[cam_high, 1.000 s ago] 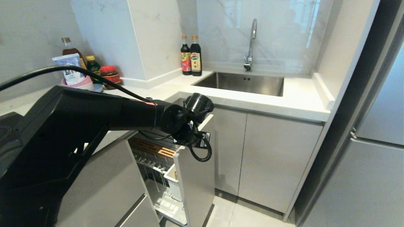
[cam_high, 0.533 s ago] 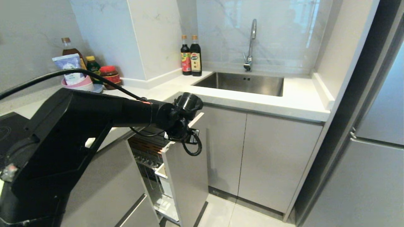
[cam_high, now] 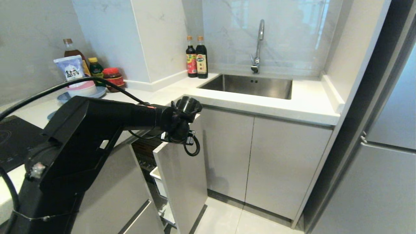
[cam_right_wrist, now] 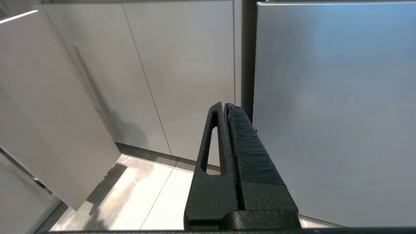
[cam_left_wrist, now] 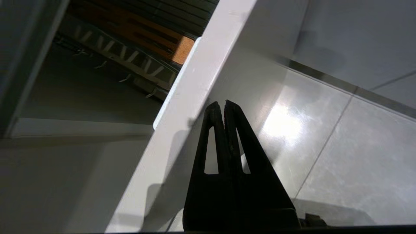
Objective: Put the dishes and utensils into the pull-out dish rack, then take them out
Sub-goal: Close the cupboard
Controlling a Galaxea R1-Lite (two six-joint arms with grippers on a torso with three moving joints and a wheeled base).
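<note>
A pale stone worktop runs along a marble-look wall in a small kitchen, with a steel sink sunk into it under a tall chrome tap. Two dark sauce bottles stand together at the back of the worktop beside the sink. Farther left, in the corner, are a brown bottle, a green-labelled bottle and a red-lidded jar, and just in front of them a pink-rimmed bowl holding a packet sits on a blue-grey plate. A black hob lies at the near left. Grey cupboard doors stand below the worktop over a light tiled floor, and a tall grey fridge fills the right side. The pull-out dish rack stands only partly out of the cabinet; its wood strip and wire prongs show behind the pale front panel, with a white box lower down, and no dishes can be seen in the visible part. The left gripper is at the panel's top edge, jaws clenched together and empty. The right gripper hangs low before the cupboards, jaws pressed shut on nothing.
</note>
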